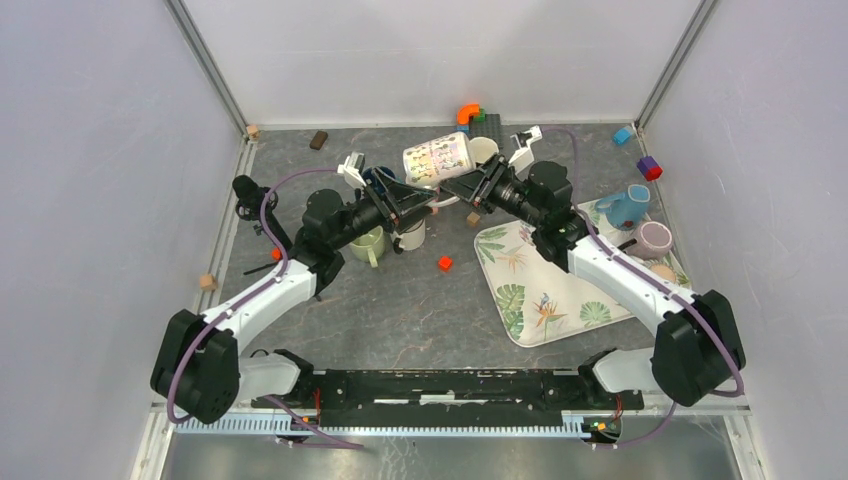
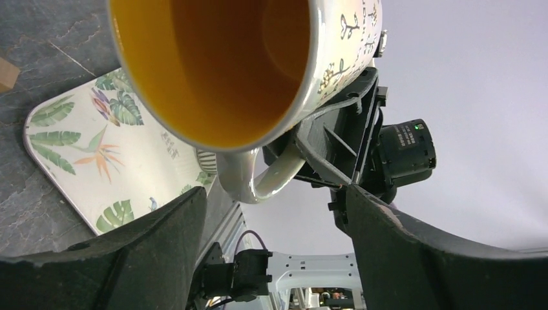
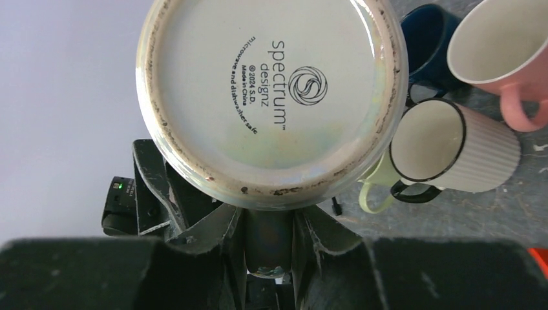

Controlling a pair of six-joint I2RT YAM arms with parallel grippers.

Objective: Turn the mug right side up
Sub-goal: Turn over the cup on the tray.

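Observation:
A white mug with a dark printed pattern (image 1: 437,158) hangs tilted on its side in the air at the back middle of the table. My right gripper (image 1: 470,186) is shut on its handle. In the right wrist view the handle (image 3: 268,248) sits pinched between the fingers below the mug's stamped base (image 3: 271,97). My left gripper (image 1: 400,203) is open and empty, just left of the mug. The left wrist view looks into the mug's orange inside (image 2: 213,64), with the handle (image 2: 258,184) just beyond my spread left gripper (image 2: 274,216).
A leaf-print tray (image 1: 545,290) lies at the right with a blue mug (image 1: 625,207) and a lilac mug (image 1: 655,238). A green mug (image 1: 368,243) and a white ribbed mug (image 1: 410,237) stand under the left arm. A red block (image 1: 445,263) and other small blocks are scattered about.

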